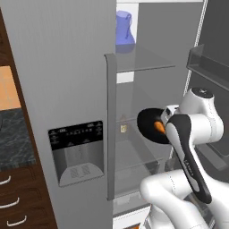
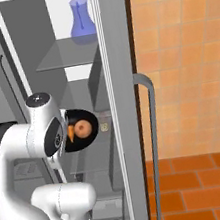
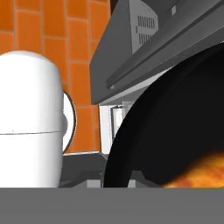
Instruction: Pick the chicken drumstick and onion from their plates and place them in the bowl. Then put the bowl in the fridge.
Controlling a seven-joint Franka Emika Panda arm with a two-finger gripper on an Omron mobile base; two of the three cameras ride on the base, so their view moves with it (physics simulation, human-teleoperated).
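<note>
From my remote seat the biggest thing in front of me was the one fridge (image 1: pixel 67 89), tall and grey, with its black dispenser panel (image 1: pixel 76 134) in the left door and a long vertical handle (image 1: pixel 110 125) down that door's edge. Its other door stood swung wide, so I looked straight in at the glass shelves (image 1: pixel 143 62); I counted at least two of them, one above the other. Beyond the fridge ran an orange tiled wall (image 2: pixel 184 59) and floor.

On the upper shelf stood a single blue vase (image 1: pixel 125 29). Lower down, at the fridge opening and level with a middle shelf, the arm held one glossy black bowl (image 1: pixel 150 123), tipped so that its mouth faced my base cameras. In it I counted two things: the round orange-brown onion (image 2: pixel 84 128) and beside it the golden-brown chicken drumstick (image 2: pixel 71 133), both lying against the black inside. The hand view showed the bowl's dark curve close up, with a patch of the drumstick at its lower right.

The gripper (image 1: pixel 166 121) was mostly hidden behind the wrist; its fingers were pressed nearly together, pinching the bowl's rim.
</note>
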